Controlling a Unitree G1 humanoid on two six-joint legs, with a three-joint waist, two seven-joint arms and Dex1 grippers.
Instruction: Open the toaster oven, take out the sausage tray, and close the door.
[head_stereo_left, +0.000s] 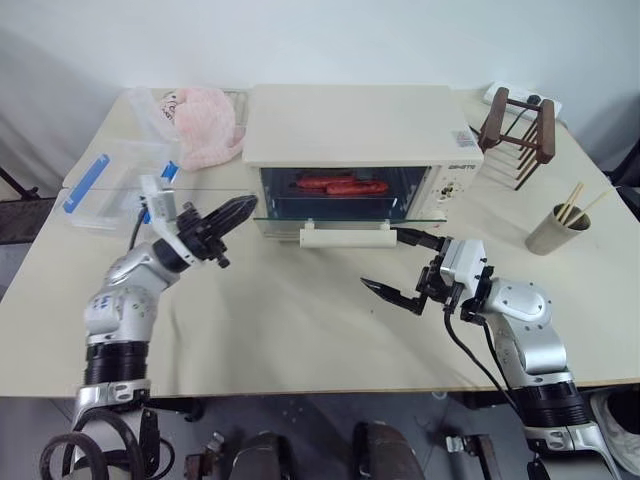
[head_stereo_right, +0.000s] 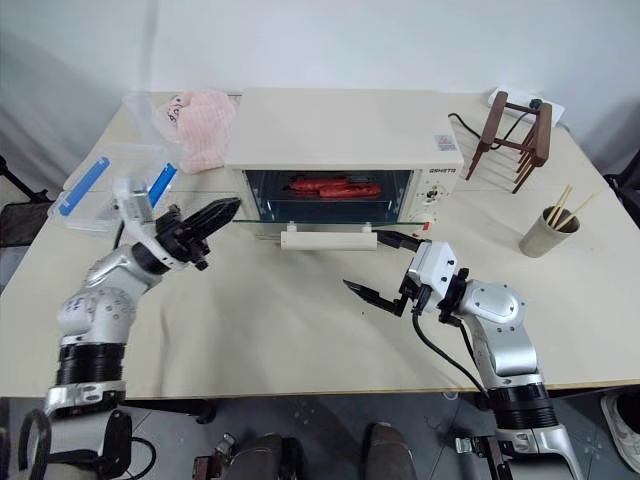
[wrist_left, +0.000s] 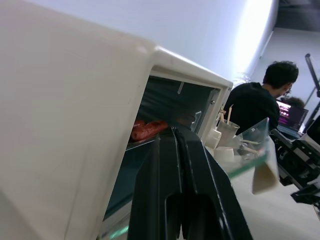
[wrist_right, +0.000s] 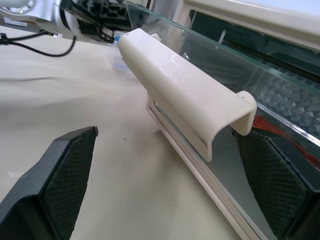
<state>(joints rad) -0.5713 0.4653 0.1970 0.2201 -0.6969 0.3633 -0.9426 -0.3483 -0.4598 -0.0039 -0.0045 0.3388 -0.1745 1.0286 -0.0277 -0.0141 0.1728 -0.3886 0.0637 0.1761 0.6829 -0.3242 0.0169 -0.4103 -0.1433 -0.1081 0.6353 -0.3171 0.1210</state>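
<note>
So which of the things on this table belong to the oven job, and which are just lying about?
Job:
- cream-white boxy toaster oven
- its glass door, open, with cream bar handle
- silver sausage tray inside, two reddish sausages
- left gripper, shut
- right gripper, open

Lying about:
- clear plastic box with blue clips
- pink cloth
- dark wooden rack
- beige cup of chopsticks

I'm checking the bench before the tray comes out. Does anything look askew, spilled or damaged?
Nothing stands out. The toaster oven sits square, its door only partly open, and the sausage tray lies level inside with both sausages on it. No spills show on the table.
</note>
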